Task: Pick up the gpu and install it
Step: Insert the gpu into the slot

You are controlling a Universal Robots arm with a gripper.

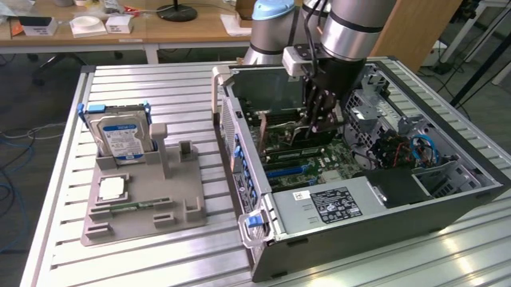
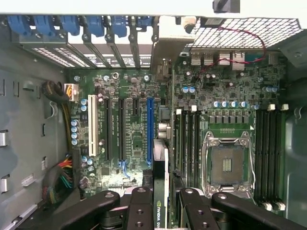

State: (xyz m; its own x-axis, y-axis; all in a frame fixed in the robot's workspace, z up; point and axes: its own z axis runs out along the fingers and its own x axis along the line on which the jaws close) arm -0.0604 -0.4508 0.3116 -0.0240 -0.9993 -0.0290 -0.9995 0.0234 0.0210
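Gpu [image 2: 159, 191] sits edge-on, clamped in your gripper [image 2: 165, 208], as the arm [image 1: 351, 30] reaches straight down into the open computer case [image 1: 383, 230].

Arm [image 1: 351, 27] points downward, claw [image 1: 321, 124] clamped in grip.

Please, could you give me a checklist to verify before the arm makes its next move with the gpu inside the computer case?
1. The gpu is held edge-on in the gripper: ok.
2. The blue slot is free of any card: ok.
3. The card's edge is lined up with the blue slot: cannot tell.
4. The wire bundle lies by the case wall, away from the slots: ok.
5. The bracket end is matched to a rear opening: cannot tell.
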